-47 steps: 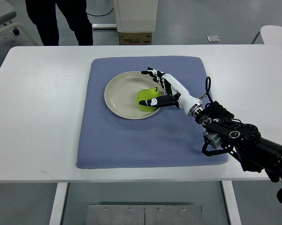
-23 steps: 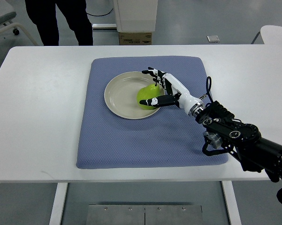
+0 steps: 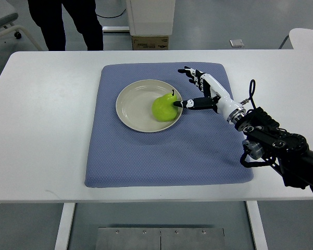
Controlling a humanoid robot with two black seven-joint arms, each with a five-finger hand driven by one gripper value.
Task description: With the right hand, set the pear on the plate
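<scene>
A green pear [image 3: 163,107] lies on the right part of a beige plate [image 3: 133,102] that sits on a blue mat [image 3: 146,151]. My right hand [image 3: 190,87] is just right of the plate, above the mat, with its fingers spread and holding nothing. Its thumb tip [image 3: 179,104] is close to the pear's right side; the other fingers [image 3: 187,70] point away from it. The right arm comes in from the lower right. The left arm does not show.
The mat lies on a white table [image 3: 47,114]. A person's dark legs [image 3: 67,23] stand behind the table at the far left. A white box [image 3: 150,18] on a cardboard carton stands behind the table's middle.
My right hand has drawn back to the right, with its fingers still open. The pear stays on the plate.
</scene>
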